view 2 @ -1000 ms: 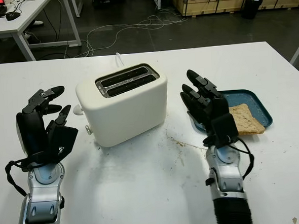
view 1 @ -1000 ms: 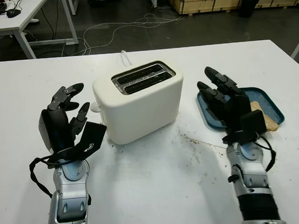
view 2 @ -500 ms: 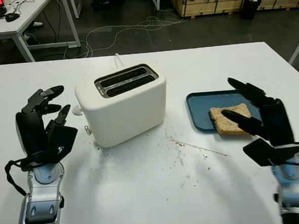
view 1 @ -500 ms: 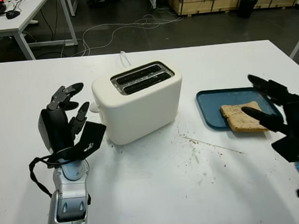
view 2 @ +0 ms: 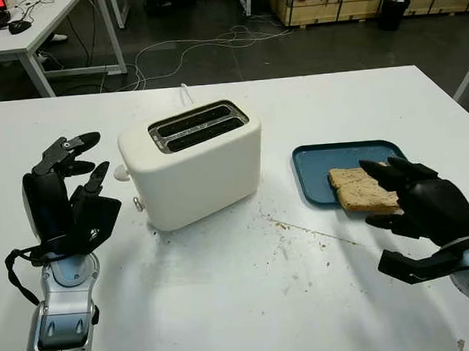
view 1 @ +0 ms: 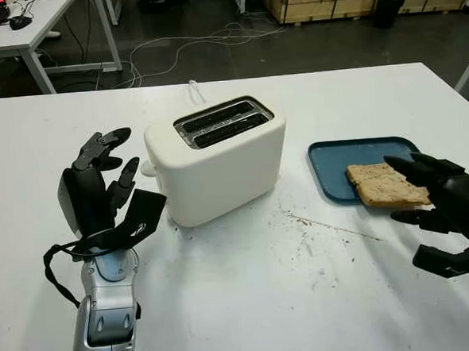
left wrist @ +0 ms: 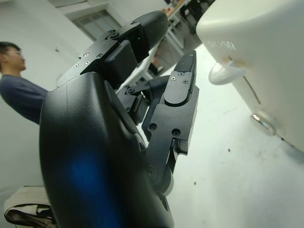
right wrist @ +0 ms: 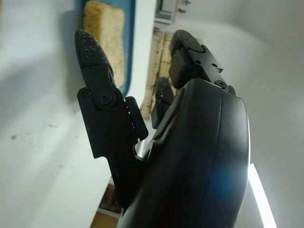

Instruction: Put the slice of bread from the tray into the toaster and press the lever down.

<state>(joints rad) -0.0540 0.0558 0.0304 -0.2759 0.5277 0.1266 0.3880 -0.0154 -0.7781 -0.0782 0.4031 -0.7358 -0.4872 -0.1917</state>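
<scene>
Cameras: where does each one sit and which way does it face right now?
Left eye view: on the head, facing down at the toaster and tray; both arms show.
Right eye view: same scene, a little to the side; the open right robot hand is beside the bread.
Left wrist view: behind the open left robot hand, facing the toaster's lever.
Right wrist view: behind the right robot hand, facing the bread.
</scene>
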